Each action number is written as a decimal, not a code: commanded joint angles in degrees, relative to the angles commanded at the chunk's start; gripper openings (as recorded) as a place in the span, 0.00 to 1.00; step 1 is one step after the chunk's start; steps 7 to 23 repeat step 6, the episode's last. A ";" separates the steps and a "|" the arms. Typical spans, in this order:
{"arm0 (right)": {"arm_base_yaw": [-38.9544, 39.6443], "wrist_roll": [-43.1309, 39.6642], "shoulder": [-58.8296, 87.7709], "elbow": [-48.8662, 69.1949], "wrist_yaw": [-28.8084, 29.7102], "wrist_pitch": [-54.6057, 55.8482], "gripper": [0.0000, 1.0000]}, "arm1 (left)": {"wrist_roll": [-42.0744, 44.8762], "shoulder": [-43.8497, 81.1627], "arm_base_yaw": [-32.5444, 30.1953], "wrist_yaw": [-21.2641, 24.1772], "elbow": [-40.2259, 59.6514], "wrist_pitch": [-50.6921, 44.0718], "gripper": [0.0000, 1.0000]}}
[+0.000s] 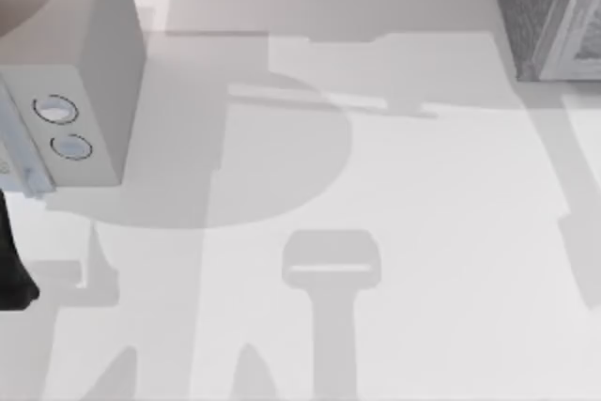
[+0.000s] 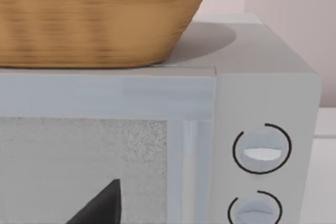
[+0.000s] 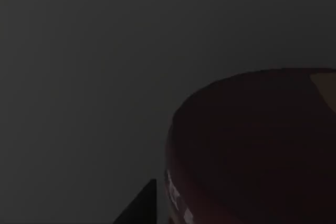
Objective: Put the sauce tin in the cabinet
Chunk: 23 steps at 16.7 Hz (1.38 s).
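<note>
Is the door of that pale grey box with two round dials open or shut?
Shut: the pale grey box has its speckled door lying flush with the dial panel.

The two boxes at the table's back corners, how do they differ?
The pale grey box at the left is smooth, with two round dials; the cabinet at the right is dark grey and speckled, with a paler framed front. The pale box carries a wicker basket. Both stand on the table.

top: bright, soft shadows on table (image 1: 423,232) | right wrist: dark
</note>
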 joint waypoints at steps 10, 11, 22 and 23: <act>0.00 0.00 0.00 0.00 0.00 0.00 1.00 | 0.00 0.00 0.00 0.00 0.00 0.00 1.00; 0.00 0.00 0.00 0.00 0.00 0.00 1.00 | 0.00 0.00 0.00 0.00 0.00 0.00 1.00; 0.00 0.00 0.00 0.00 0.00 0.00 1.00 | 0.00 0.00 0.00 0.00 0.00 0.00 1.00; 0.00 0.00 0.00 0.00 0.00 0.00 1.00 | 0.00 0.00 0.00 0.00 0.00 0.00 1.00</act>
